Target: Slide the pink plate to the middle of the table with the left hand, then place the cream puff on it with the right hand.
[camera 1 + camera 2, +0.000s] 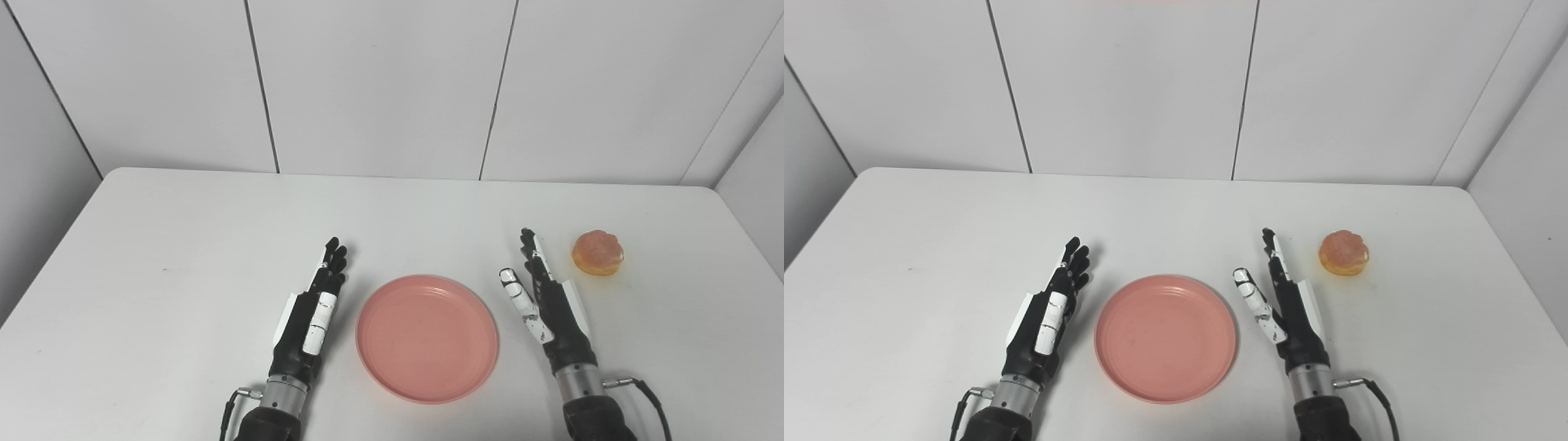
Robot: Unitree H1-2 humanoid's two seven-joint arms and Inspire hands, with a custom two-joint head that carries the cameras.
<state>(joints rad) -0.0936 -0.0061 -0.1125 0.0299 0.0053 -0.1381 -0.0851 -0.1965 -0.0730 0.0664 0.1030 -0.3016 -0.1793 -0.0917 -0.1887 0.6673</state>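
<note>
The pink plate (427, 338) sits mid-table toward the near edge, both hands flanking it, apart from its rim. Left hand (312, 312) and right hand (545, 303) hold nothing, fingers straight. The cream puff (598, 252) waits toward the right edge; it looks soft and light, best cradled gently by its sides. The white table (184, 245) looks smooth, with plain white panelled walls behind.
</note>
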